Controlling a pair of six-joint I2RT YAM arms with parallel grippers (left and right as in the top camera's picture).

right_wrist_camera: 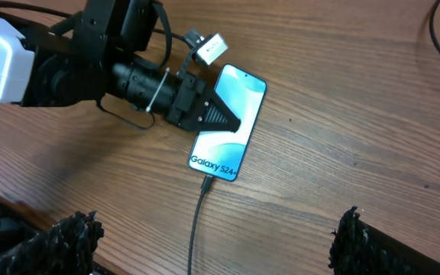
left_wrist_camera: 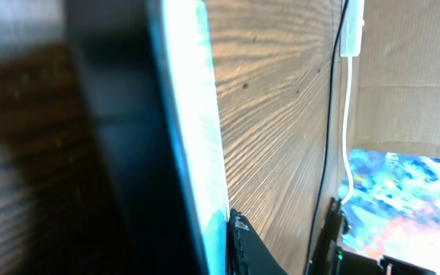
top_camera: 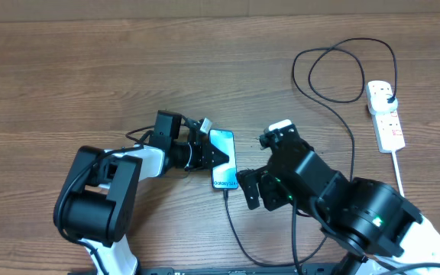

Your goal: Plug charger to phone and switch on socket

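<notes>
**Charger tip at the phone's port, switch not yet pressed**

Nearest, the right claw (right_wrist_camera: 208, 248) hangs wide open and empty over the charger cable (top_camera: 231, 221), whose connector tip (right_wrist_camera: 207, 182) meets the bottom edge of the phone (right_wrist_camera: 228, 145) and looks seated, though I cannot confirm its depth. The left claw (top_camera: 214, 156) is clamped on the phone's left long edge, one finger across the screen, at mid-table (top_camera: 90, 69). Farthest, well apart at the right, lies the socket (top_camera: 384, 114) with its white plug (top_camera: 389, 99). Best to steady the phone, check the tip is home, then send the free claw to the switch without snagging cable.
</notes>
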